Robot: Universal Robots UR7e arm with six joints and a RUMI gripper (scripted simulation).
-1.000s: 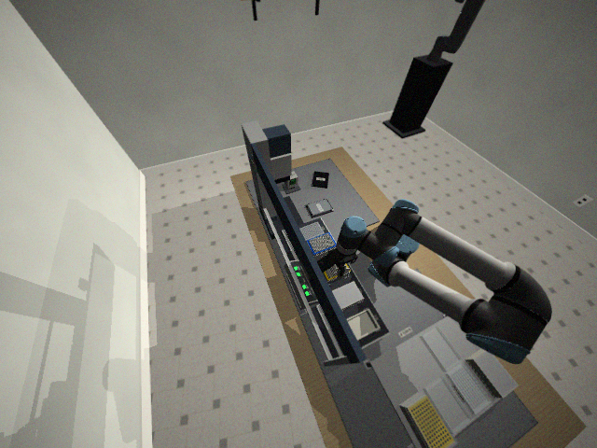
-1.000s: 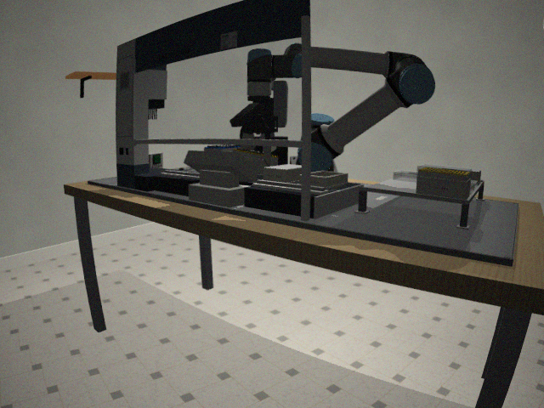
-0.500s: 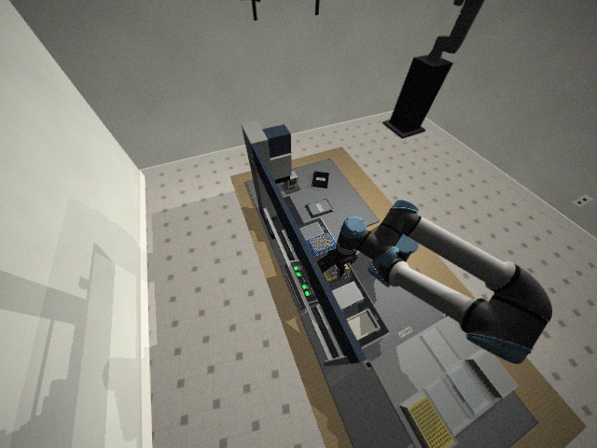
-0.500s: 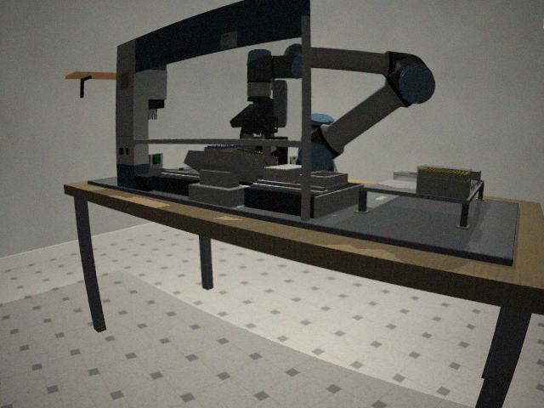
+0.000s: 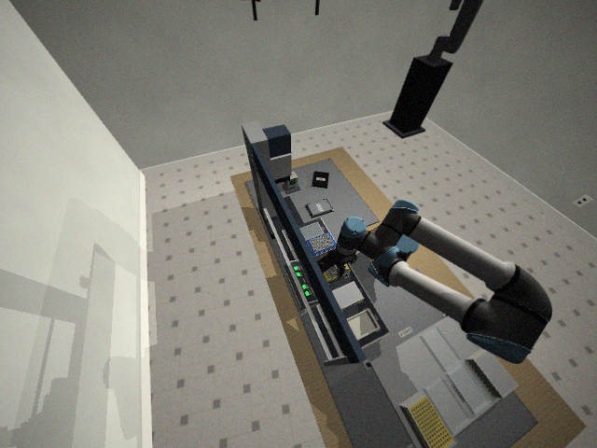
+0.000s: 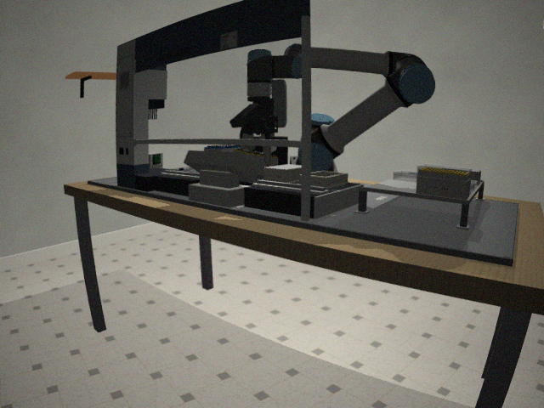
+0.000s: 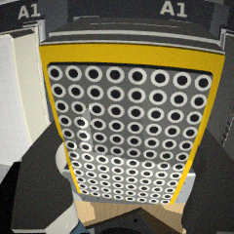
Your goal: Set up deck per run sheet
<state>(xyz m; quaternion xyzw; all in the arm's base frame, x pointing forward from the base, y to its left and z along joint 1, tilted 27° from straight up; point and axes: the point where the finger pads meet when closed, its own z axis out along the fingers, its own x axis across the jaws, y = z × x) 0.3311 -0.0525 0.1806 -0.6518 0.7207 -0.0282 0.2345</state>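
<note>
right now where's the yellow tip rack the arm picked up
The yellow tip rack is clamped in the gripper over the deck's middle, filling the wrist view; in the top view it sits between the blue tip rack and the white sealed block.
</note>
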